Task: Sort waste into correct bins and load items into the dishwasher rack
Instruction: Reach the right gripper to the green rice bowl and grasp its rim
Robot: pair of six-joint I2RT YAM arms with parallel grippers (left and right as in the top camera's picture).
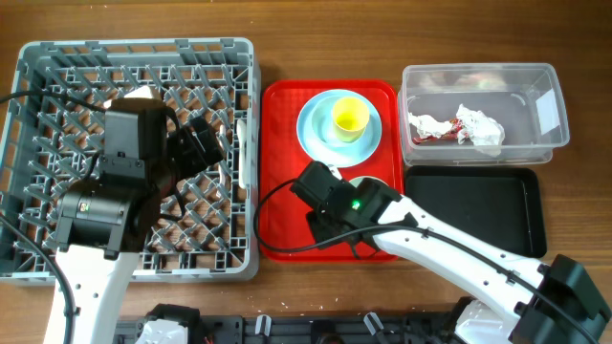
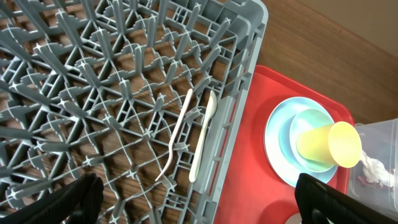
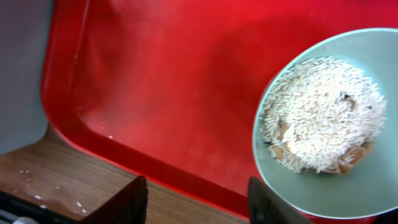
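Observation:
The grey dishwasher rack (image 1: 38, 67) stands at the left. A white fork (image 2: 177, 134) and spoon (image 2: 204, 137) lie on its lattice floor by the right wall (image 2: 239, 93). My left gripper (image 1: 203, 143) is open and empty above the rack; its fingers (image 2: 199, 202) show wide apart. On the red tray (image 1: 282, 124) a yellow cup (image 1: 350, 117) stands on the light blue plate (image 1: 316, 129). A pale green bowl (image 3: 373, 186) holds beige grain scraps (image 3: 320, 112). My right gripper (image 3: 196, 202) is open and empty, over the tray's front edge beside the bowl. The crumpled napkin (image 1: 459, 126) lies in the clear tub (image 1: 545, 76).
The black tray (image 1: 473, 205) lies in front of the clear tub at the right. My right arm (image 1: 430, 239) crosses the table from the lower right and hides most of the bowl in the overhead view. A few grains lie on the wood (image 3: 25, 177).

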